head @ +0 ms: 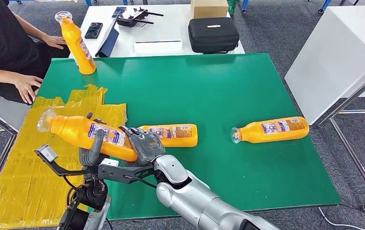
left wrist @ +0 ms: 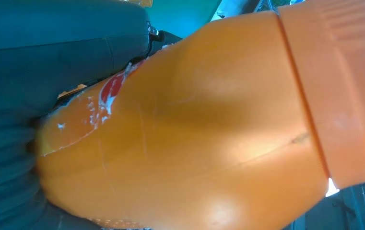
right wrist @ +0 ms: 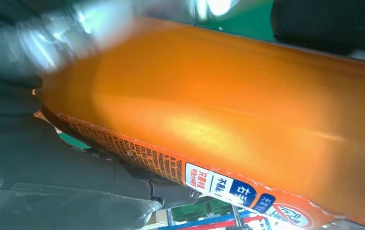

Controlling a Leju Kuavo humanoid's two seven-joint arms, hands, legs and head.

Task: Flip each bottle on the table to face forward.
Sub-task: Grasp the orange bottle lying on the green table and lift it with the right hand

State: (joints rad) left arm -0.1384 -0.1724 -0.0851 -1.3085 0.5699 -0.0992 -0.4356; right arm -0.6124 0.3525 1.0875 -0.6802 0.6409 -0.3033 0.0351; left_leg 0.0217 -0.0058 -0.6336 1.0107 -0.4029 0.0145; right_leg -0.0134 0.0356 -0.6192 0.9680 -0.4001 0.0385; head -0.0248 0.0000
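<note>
Both hands hold one orange bottle over the table's front left, its clear cap pointing left and its label up. My left hand grips the bottle's middle from below. At the bottle's base end, my right hand wraps it. Up close, the orange body lies against the left hand's dark fingers, and the labelled side rests in the right hand. A second bottle lies just behind my right hand. A third lies to the right. One more stands upright at the far left corner.
The green table carries yellow taped sheeting on its left side. A person sits at far left with a hand by the table edge. Behind stands a white table with a black case. A white cabinet is at right.
</note>
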